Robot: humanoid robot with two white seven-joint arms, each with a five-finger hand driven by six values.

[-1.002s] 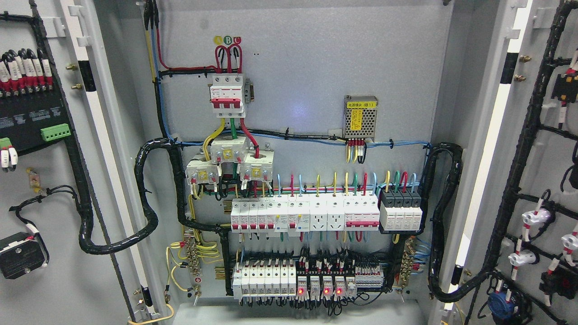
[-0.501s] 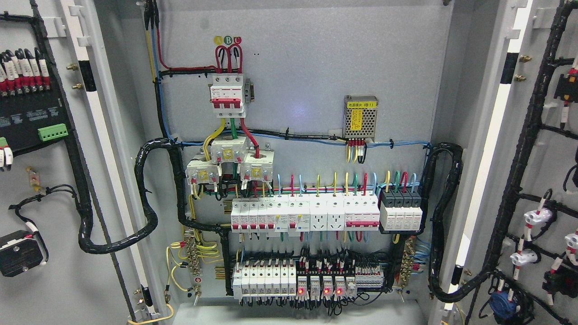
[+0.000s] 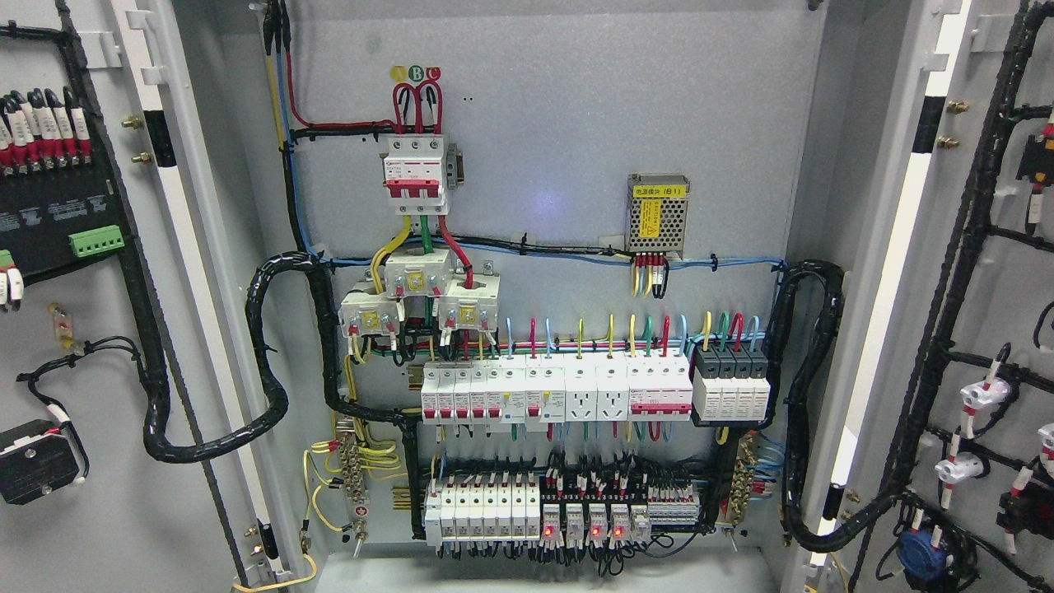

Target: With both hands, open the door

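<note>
Head view: open cabinet (image 3: 560, 132) full of breakers (image 3: 556, 394), wiring.

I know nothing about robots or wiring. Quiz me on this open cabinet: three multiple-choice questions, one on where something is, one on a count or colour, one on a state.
1. Where is the perforated metal box with the yellow label?
A. upper right of the back panel
B. left door
C. cabinet floor

2. How many small red lights glow in the bottom row?
A. one
B. three
C. six

3. The two grey cabinet doors are:
A. shut
B. one open
C. both open

Answers: 1 A, it sits above the breaker rows. 2 B, three red dots show. 3 C, both wired inner faces show either side.
</note>
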